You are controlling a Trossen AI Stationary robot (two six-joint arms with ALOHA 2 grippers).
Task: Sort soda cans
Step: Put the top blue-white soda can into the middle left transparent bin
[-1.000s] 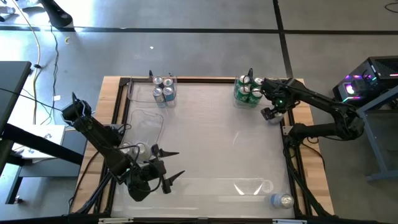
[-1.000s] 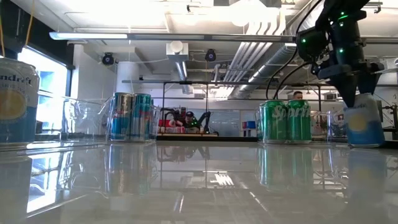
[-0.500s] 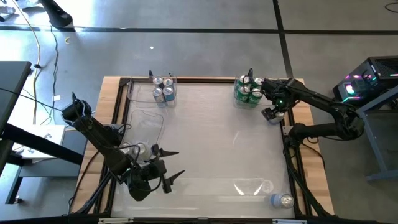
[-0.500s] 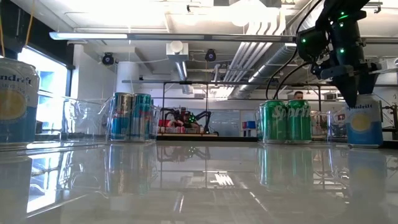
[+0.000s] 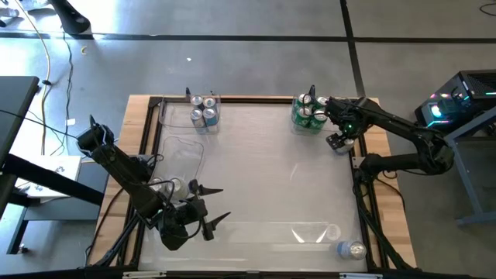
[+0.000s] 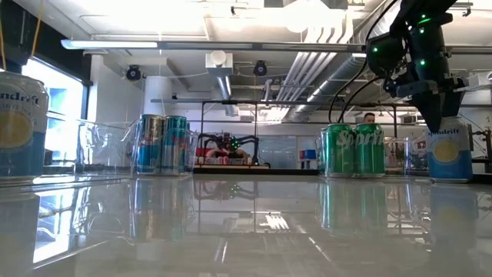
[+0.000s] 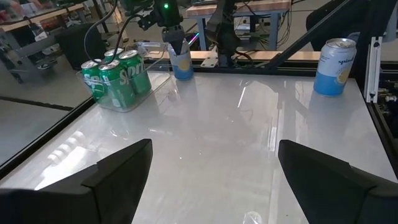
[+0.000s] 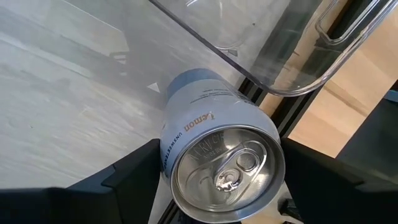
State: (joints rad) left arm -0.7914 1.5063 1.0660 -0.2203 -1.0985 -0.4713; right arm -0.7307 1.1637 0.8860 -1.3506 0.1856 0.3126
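At the table's far right edge, the right gripper [image 5: 339,142] stands over a pale blue lemon can [image 8: 214,158], fingers [image 8: 134,180] apart on either side of it; contact cannot be judged. From overhead the can is partly hidden under the gripper; the low view shows it upright on the table, just beside the green cans [image 6: 352,150]. The left gripper [image 5: 211,209] hangs near the front left, fingers wide apart, holding nothing. Blue cans [image 5: 204,110] sit at the far left, another pale blue can [image 5: 350,249] at the front right; the clear trays' edges are hard to trace.

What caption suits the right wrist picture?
Right gripper straddling an upright pale-blue lemon soda can beside a clear plastic tray.
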